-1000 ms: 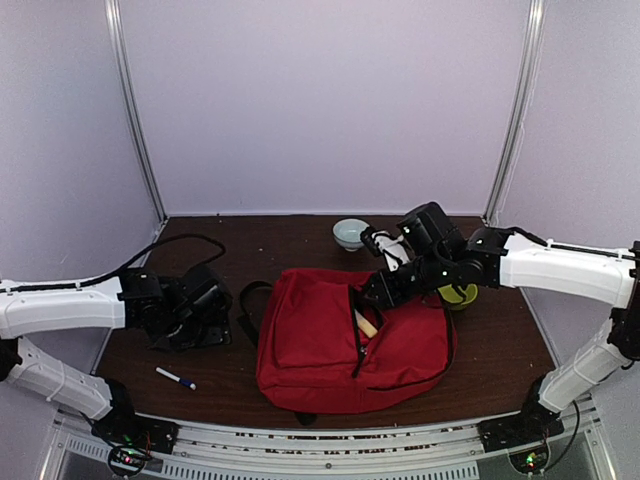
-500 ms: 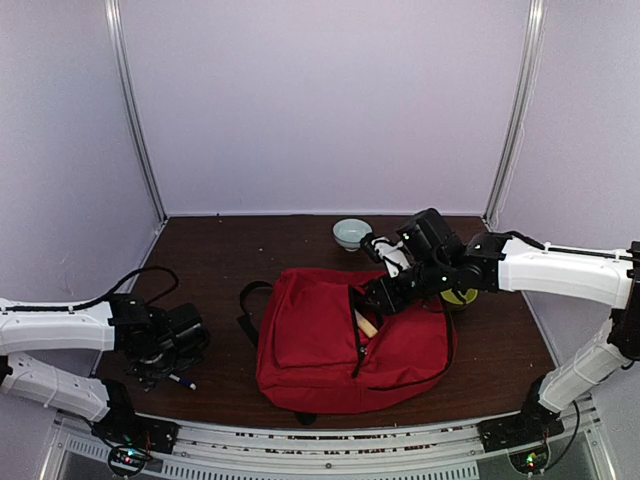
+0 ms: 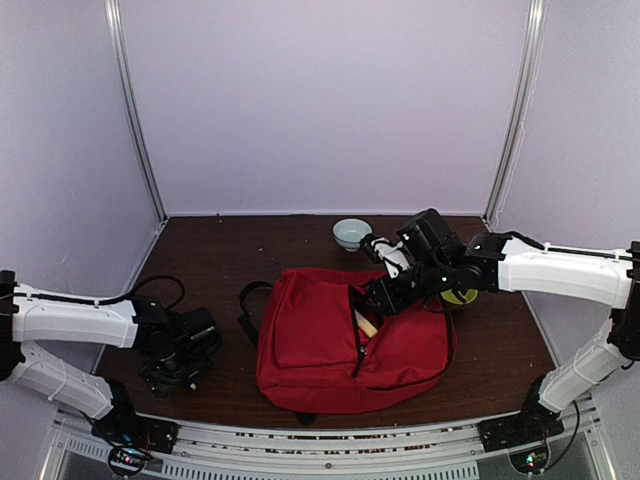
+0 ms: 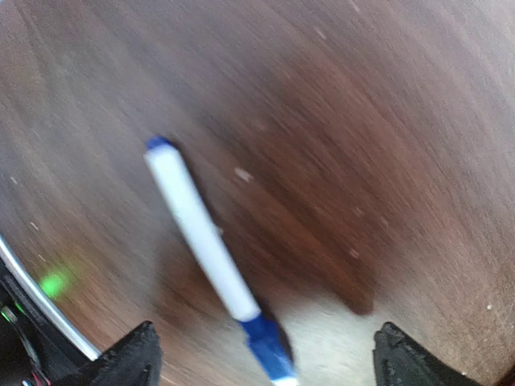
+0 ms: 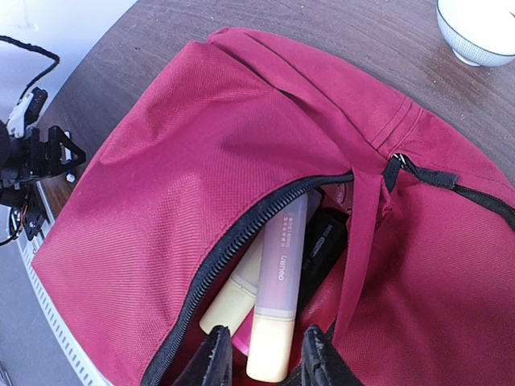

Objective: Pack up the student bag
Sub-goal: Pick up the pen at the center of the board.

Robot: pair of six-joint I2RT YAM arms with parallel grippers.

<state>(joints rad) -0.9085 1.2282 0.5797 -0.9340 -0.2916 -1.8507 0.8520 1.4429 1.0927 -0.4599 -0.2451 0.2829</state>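
**Marker Next for the Red Bag**

At the worktop's [image 3: 265, 245] 8 o'clock, the left claw [image 4: 265, 354] hangs wide open over a white, blue-capped marker [image 4: 205, 241]. Picking it up looks like the step in hand, and that calls for a descent and a squeeze. The student bag [image 3: 340, 340] lies at centre, unzipped, with highlighters [image 5: 278, 281] inside. The right claw [image 5: 265, 360] sits at the bag's 1 o'clock, by the opening, and its grip cannot be told. A bowl [image 3: 350, 233] stands beyond, at 12.

We find the marker [image 4: 205, 241] blurred on the table [image 4: 386, 121]; the student bag [image 5: 201, 145] hides the highlighters' [image 5: 278, 297] far ends; the upper right corner crops the bowl [image 5: 483, 32].
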